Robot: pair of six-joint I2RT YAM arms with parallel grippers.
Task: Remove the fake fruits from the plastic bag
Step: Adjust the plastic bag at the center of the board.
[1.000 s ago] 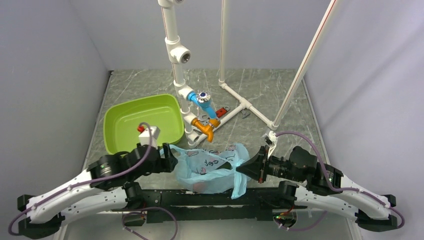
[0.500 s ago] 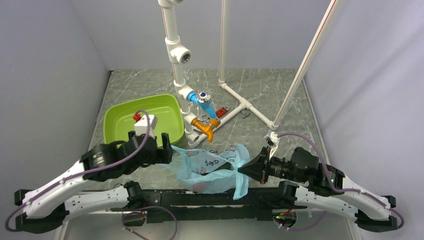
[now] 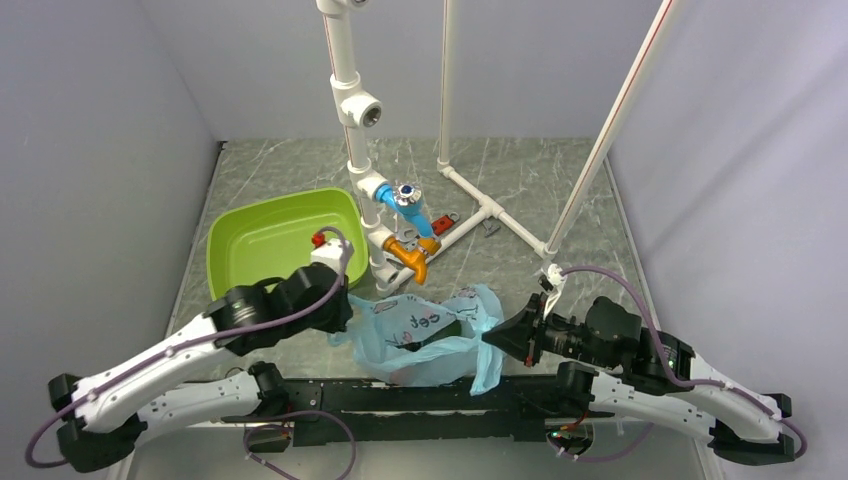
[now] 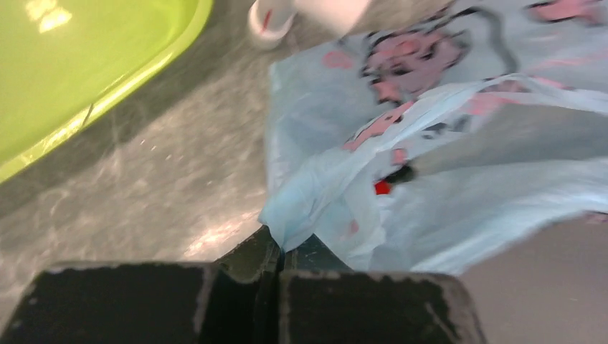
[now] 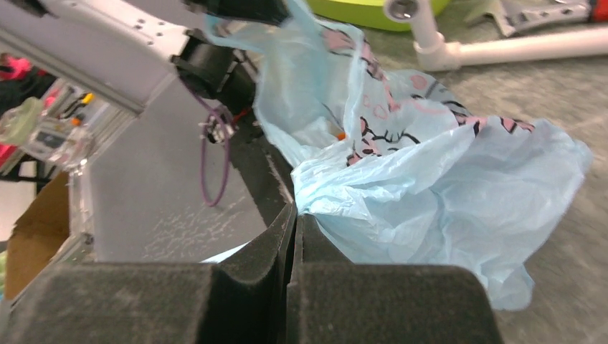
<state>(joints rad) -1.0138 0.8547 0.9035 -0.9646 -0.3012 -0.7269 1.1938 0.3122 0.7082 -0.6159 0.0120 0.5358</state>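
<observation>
The plastic bag [image 3: 425,335], thin light blue with pink-and-black prints, lies crumpled at the table's near edge between my two arms. My left gripper [image 3: 345,312] is at its left end. In the left wrist view the jaws [image 4: 281,247] are shut, pinching a corner of the plastic bag [image 4: 430,165]. My right gripper [image 3: 497,342] is at the right end, and its jaws [image 5: 295,215] are shut on a gathered fold of the plastic bag [image 5: 444,186]. The fake fruits are partly hidden in the bag's folds.
A lime-green tub [image 3: 255,245] stands behind my left arm, its rim [image 4: 107,100] close to the bag's left corner. A white pipe frame [image 3: 470,205] with blue and orange valves [image 3: 408,215] stands just behind the bag. The black base rail runs along the near edge.
My left gripper was open beside the bag; it has swung right and closed on the bag's left corner. The right gripper has kept its hold and barely moved.
</observation>
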